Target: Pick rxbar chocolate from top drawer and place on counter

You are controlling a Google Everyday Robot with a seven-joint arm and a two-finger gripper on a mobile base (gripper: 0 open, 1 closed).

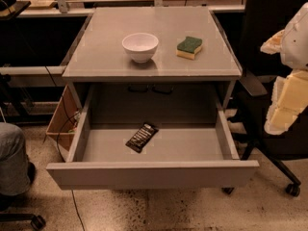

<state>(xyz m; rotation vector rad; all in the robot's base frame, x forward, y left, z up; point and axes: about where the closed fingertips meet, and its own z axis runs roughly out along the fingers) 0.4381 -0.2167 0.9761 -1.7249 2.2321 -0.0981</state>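
While the rxbar chocolate (142, 137) lies slantwise on the open top drawer's (151, 173) floor, the pincer (285, 102) hangs well off to the right, its jaws fully open; descending squarely across the bar's narrow width seems wisest.

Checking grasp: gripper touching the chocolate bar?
Apart. Camera view: gripper at right edge, outside the drawer; bar lies alone on the drawer floor.

The grey worktop (106, 61) carries a white bowl (140, 46) and a green-and-yellow sponge (189, 47), set apart; the tool (287, 97) hangs off its right side.
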